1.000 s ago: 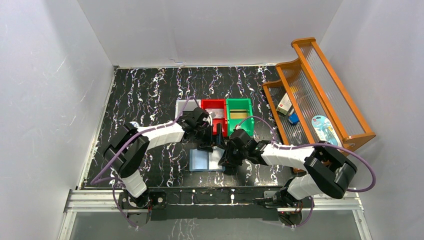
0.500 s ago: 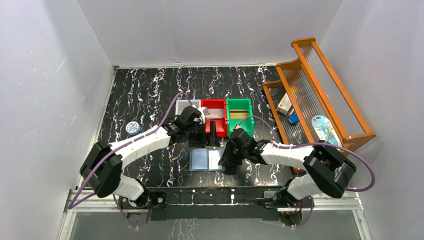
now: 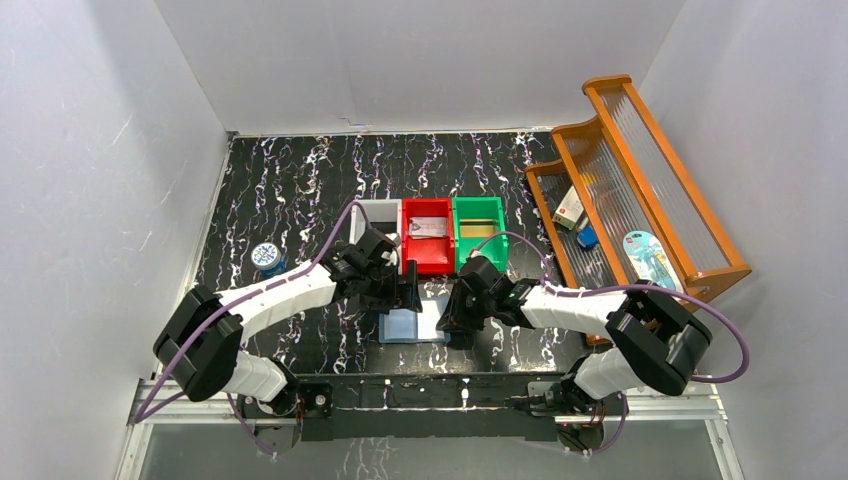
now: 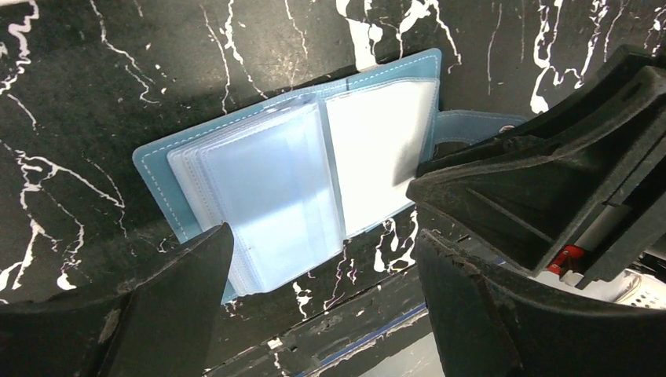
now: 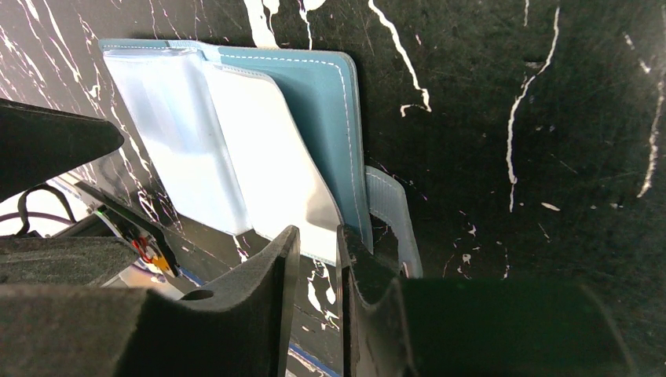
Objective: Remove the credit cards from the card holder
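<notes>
Card holder (image 4: 275, 173) spread open, one edge pinched.
The left gripper (image 4: 322, 263) hangs with fingers wide apart, the card holder directly under its gap, clear pockets up. The right gripper (image 5: 318, 239) has its jaws nearly together, nipping the holder's edge, snap tab (image 5: 389, 212) just beside its fingers. Beyond both, a pale credit card (image 3: 428, 229) lies in the red bin (image 3: 430, 264).

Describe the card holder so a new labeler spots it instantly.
On the black marbled table, find the red bin between a grey bin and a green bin. Just on its near side, between left gripper and right gripper, lies the card holder: the only flat, open blue booklet, with clear pockets.
</notes>
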Controlling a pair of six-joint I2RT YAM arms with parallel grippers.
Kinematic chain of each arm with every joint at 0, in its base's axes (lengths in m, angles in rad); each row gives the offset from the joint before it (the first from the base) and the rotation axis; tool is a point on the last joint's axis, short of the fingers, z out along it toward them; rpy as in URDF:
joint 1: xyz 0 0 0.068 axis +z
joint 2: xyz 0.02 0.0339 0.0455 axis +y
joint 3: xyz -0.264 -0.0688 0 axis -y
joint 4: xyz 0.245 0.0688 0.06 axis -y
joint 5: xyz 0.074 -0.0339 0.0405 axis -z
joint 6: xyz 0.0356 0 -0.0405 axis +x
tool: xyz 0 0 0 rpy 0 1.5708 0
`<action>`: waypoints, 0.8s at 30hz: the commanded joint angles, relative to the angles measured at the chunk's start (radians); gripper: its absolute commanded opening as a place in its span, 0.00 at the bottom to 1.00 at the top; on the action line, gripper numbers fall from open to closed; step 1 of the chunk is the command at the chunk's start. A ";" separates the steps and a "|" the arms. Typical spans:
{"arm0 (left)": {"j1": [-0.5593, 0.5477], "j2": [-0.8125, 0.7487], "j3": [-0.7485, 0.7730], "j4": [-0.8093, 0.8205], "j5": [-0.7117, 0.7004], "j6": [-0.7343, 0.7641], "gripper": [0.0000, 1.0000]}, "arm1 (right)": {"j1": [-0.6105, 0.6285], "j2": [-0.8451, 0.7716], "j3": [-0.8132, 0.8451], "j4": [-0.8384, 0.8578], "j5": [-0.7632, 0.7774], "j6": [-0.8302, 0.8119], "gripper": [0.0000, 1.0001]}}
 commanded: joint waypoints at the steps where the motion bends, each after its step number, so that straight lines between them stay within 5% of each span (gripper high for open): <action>1: -0.001 -0.013 0.007 -0.053 -0.031 0.014 0.84 | -0.001 0.026 0.009 -0.031 0.045 0.001 0.33; 24: -0.002 0.092 -0.035 -0.030 0.004 0.044 0.84 | -0.003 0.062 0.021 -0.026 0.026 -0.004 0.33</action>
